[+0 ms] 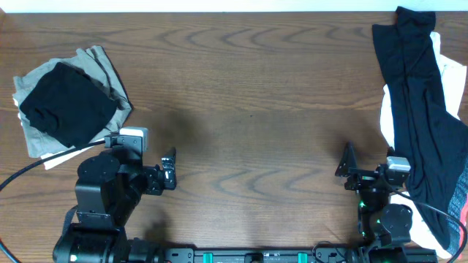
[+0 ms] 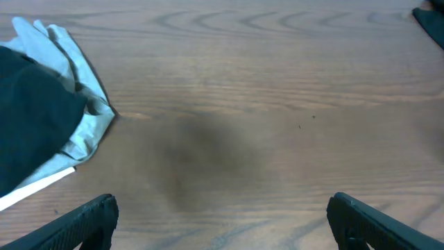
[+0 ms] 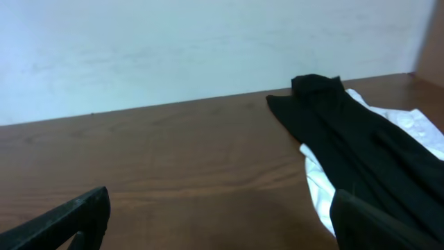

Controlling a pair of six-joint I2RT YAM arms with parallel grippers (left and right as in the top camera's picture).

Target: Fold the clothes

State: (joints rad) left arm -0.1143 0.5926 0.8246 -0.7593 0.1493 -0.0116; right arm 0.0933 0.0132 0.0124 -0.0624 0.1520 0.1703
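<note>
Overhead view: left end effector [image 1: 170,169] sits at the near edge of the worktop [image 1: 248,88], jaws spread wide, nothing between them. Right end effector [image 1: 349,168] is also near the front edge – jaws fully apart, holding nothing. Both wrist views confirm this: fingers at the frame corners, bare wood between.

Just beside the left arm, toward the left edge, is a stack of clothes: black folded piece [image 1: 66,106] on top of an olive-grey piece [image 1: 102,62], with a white strip [image 1: 58,157] poking out at the near side. The stack is apart from the left fingers.

On the right side a long black garment [image 1: 417,109] lies stretched unfolded from the near edge to the far edge, draped over a white piece [image 1: 447,77]. Its near end runs beside the right arm; cannot tell if it touches. A reddish bit of fabric [image 1: 461,197] shows at the right border.

Farthest back in the right wrist view – a pale wall [image 3: 173,48] behind the worktop.
</note>
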